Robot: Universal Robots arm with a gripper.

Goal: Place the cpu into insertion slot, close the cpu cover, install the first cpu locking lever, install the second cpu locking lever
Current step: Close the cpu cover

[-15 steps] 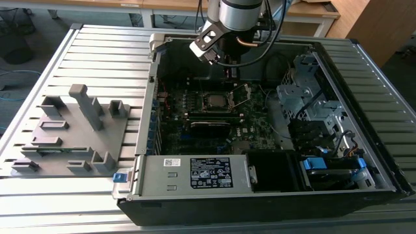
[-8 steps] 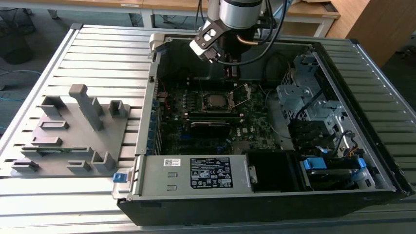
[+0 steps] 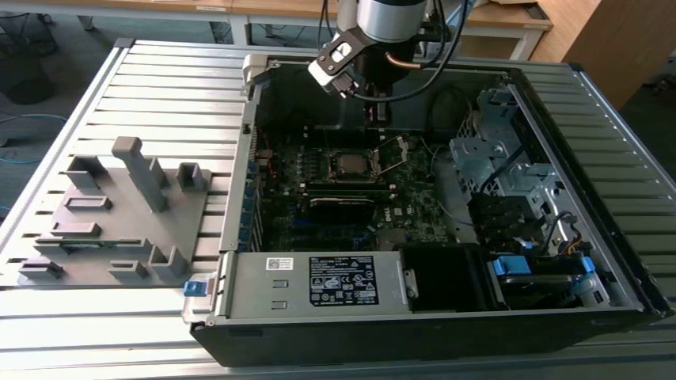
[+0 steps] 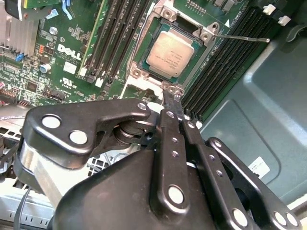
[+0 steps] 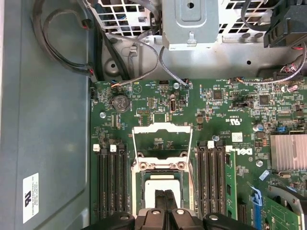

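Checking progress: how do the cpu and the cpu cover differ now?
The cpu lies flat in the insertion slot; the cpu cover is swung open, off it. The cpu has a solid pale face; the cpu cover is a frame with a window. Both are squarish and silvery.

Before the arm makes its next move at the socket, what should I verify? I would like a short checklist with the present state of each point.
1. The cpu lies flat in the insertion slot: ok.
2. The cpu cover is closed over the cpu: not ok. It stands open, and the board shows through its window in the first wrist view.
3. The locking lever is latched: not ok. It sticks out free beside the insertion slot.
4. The gripper is empty: ok. Its fingers are shut together and hold nothing, with the tips near the edge of the insertion slot.
5. The fingertips touch the metal at that edge: cannot tell.
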